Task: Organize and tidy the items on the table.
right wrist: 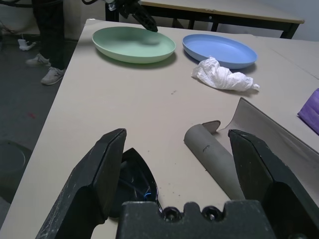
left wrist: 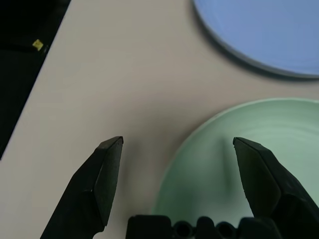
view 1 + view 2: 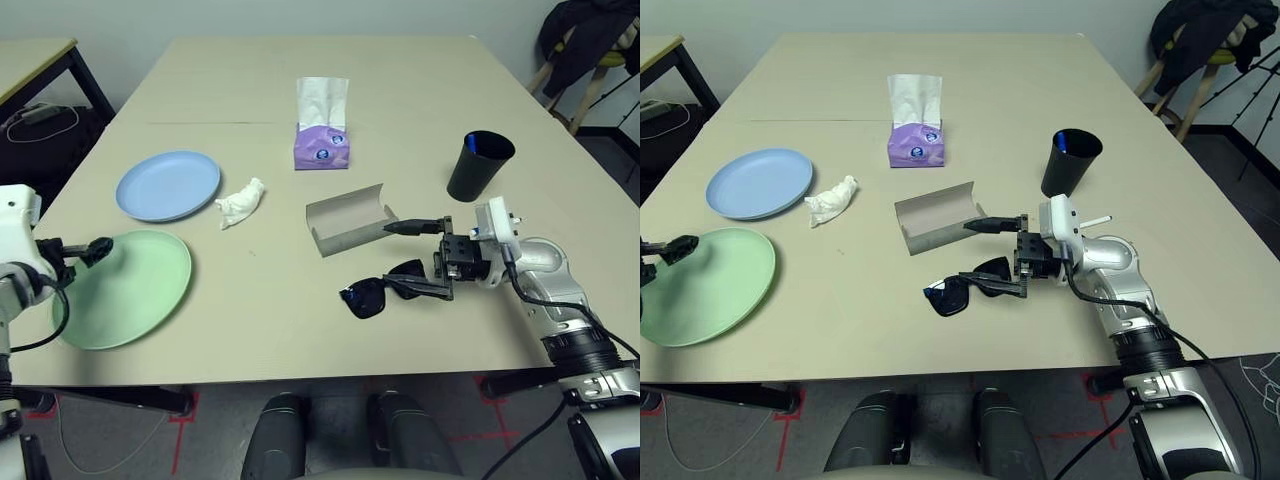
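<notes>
Right end effector (image 3: 418, 256): spread wide, over shades (image 3: 365, 297) and beside case (image 3: 340, 222) | left end effector (image 2: 178, 142): spread wide, above green plate (image 3: 135, 290) on surface (image 3: 270, 345) | risk: closing right catches both shades and case, scratching lenses
</notes>
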Tool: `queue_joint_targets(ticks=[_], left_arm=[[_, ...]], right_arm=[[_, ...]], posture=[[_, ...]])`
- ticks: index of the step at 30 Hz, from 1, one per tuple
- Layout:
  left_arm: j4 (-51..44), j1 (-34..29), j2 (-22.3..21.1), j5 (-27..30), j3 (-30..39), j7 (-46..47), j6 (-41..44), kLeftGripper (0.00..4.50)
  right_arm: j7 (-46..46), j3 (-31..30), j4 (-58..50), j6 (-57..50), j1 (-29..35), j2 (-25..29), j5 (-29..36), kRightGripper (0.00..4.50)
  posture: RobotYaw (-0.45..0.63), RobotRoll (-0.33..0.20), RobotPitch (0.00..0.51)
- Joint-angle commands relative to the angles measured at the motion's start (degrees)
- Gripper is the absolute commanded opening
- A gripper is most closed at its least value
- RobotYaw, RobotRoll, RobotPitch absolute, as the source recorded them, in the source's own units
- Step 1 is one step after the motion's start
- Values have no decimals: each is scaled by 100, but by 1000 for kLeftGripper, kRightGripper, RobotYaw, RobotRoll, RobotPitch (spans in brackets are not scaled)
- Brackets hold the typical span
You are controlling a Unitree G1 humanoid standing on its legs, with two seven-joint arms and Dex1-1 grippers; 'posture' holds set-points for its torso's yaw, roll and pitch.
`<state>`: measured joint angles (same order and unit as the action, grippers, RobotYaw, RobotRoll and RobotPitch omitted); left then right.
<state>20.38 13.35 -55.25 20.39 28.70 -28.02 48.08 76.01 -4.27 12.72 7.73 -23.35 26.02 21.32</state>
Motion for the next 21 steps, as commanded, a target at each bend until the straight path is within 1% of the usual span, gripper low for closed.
queue_joint_targets(ticks=[1,7,10,19,20,21], left_arm=[[316,-138,-97,-55,91,-107,34,4500],[507,-372,-68,-50,168,-240,-41,4500],[588,-440,-55,-54,195,-285,-42,3891],[568,-488,-68,-4,323,-419,-24,337],[568,-474,-80,1,343,-433,-21,19],[549,-462,-96,15,359,-457,-14,19]], right_arm=[[-66,-36,-155,24,82,0,-10,4484],[-195,-65,-275,-13,95,-23,-22,4484],[-260,-34,-250,2,46,-56,1,4500],[-282,-41,-169,82,31,-60,-41,4500],[-284,-43,-161,91,32,-61,-45,4500],[-285,-43,-143,106,30,-62,-51,4500]], posture=[[137,0,93],[135,0,91],[134,0,91],[136,0,87],[136,0,87],[136,0,87]])
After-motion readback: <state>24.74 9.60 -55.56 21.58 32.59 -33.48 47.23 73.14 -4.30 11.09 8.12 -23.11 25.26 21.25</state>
